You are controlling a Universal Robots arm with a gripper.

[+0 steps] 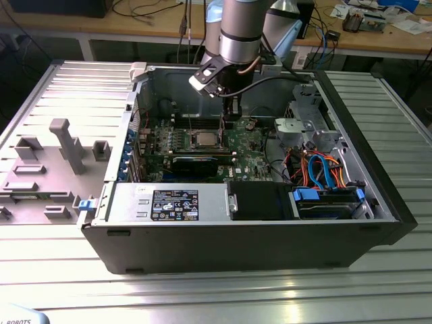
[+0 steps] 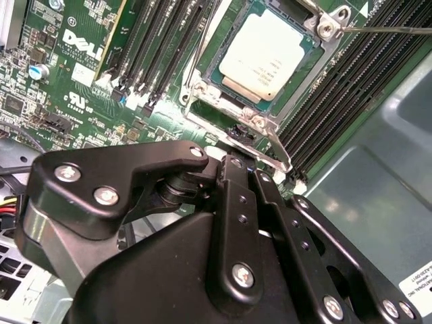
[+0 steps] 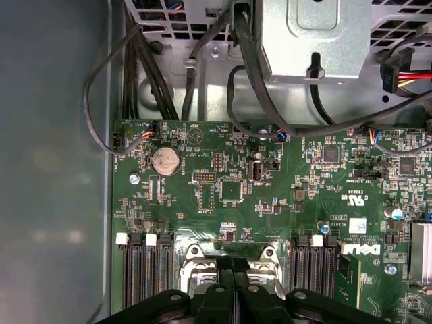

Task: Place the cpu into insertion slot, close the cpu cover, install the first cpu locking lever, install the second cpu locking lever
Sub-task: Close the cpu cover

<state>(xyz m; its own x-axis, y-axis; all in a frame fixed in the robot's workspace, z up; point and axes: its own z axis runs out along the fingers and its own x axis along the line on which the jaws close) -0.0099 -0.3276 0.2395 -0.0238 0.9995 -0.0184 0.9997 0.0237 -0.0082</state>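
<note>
Leftmost in the exterior view, a grey plastic panel [image 1: 61, 145] lies on the ribbed metal counter [image 1: 202, 297], beside the open computer case [image 1: 250, 239]. Further right, on the green motherboard [image 1: 250, 158], the cpu [image 1: 206, 140] already sits in the insertion slot [image 1: 192, 140]. In the second wrist view the cpu cover [image 2: 202, 91] seems lowered around it, though I cannot be sure it lies fully flat. A thin wire locking lever [image 2: 385, 28] stands off to one side, apparently unlatched.

Just right of the slot hangs the tool [image 1: 229, 116]. It is clenched, its fingers [image 2: 233, 182] pressed together with nothing seen between them, and its tips are close by the slot's edge. Rightmost are the drive cage [image 1: 297, 128] and the orange and blue cables [image 1: 317, 169].

As I judge it, the danger is a skewed press. If the tips bear on one corner, the cover could ride up. The sprung lever could also slip and whip across the memory slots [image 2: 162, 40].
</note>
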